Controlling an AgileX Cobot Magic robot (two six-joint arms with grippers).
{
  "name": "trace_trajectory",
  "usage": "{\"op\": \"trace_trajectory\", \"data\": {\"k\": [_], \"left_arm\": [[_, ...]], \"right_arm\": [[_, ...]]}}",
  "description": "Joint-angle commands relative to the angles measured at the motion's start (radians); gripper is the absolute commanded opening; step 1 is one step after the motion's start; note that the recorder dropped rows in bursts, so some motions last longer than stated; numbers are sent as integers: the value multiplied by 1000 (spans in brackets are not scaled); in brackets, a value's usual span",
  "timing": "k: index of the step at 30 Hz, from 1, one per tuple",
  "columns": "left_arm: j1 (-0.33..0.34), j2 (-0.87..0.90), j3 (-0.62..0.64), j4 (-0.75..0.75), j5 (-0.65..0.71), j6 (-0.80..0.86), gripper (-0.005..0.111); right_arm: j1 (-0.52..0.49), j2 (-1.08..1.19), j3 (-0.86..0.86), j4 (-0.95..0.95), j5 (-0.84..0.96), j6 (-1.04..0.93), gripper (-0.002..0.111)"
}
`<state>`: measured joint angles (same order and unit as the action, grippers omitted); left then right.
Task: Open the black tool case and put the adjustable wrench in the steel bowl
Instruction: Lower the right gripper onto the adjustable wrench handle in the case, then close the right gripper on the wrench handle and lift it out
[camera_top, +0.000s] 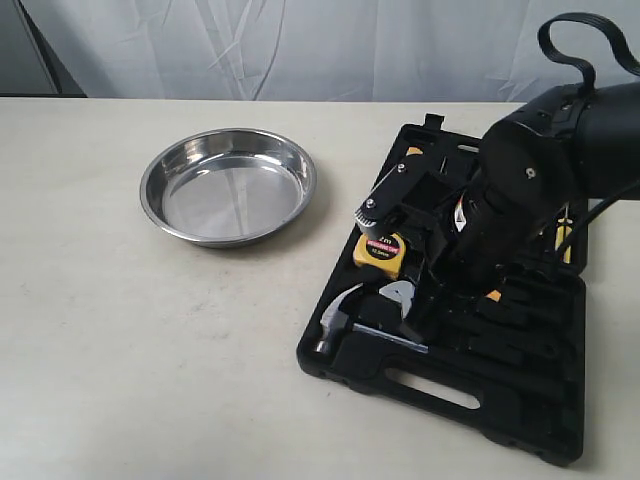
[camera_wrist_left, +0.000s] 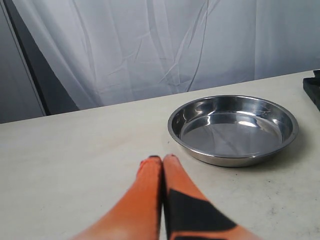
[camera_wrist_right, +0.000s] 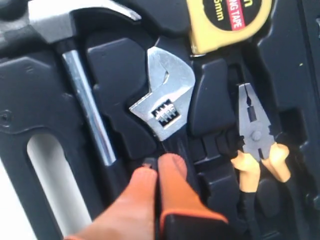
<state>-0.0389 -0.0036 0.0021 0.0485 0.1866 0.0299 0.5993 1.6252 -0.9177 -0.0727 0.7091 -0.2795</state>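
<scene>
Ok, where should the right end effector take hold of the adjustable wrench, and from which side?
Take the adjustable wrench by its slim black handle just behind the silver head, from straight above, closing across its width. It lies flat in a recess of the black tool case, with the hammer and pliers flanking it. The head looks too broad.

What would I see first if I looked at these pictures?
Probably the big black robot arm leaning over the open black tool case, its orange right gripper right at the adjustable wrench. Next, the bright yellow tape measure in the case, and the shiny steel bowl sitting empty on the table, apart from the case.
</scene>
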Motion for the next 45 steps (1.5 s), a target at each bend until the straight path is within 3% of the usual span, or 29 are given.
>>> {"op": "trace_trajectory", "data": {"k": [1,11,18,20,38,39,41,44,45], "left_arm": [[-4,4,-2,-2,-8,0,0],[-4,4,-2,-2,-8,0,0],[-4,4,-2,-2,-4,0,0],[-4,4,-2,-2,-6,0,0],[-4,4,-2,-2,-6,0,0],[-4,4,-2,-2,-6,0,0],[-4,4,-2,-2,-6,0,0],[-4,4,-2,-2,-6,0,0],[-4,4,-2,-2,-6,0,0]], "right_arm": [[-5,13,-1,-9,2,15,-1],[-5,163,-1,-105,-12,133,2],[-5,176,-1,-170,-28,177,48],[-5,176,-1,-188,-43,179,53],[-5,279,-1,-307,-132,176,51],[-5,289,-1,-302,-130,176,48],[-5,311,-1,-292,-132,176,32],[-5,316,-1,-264,-125,176,-1],[-5,314,-1,-259,-123,176,-1]]}}
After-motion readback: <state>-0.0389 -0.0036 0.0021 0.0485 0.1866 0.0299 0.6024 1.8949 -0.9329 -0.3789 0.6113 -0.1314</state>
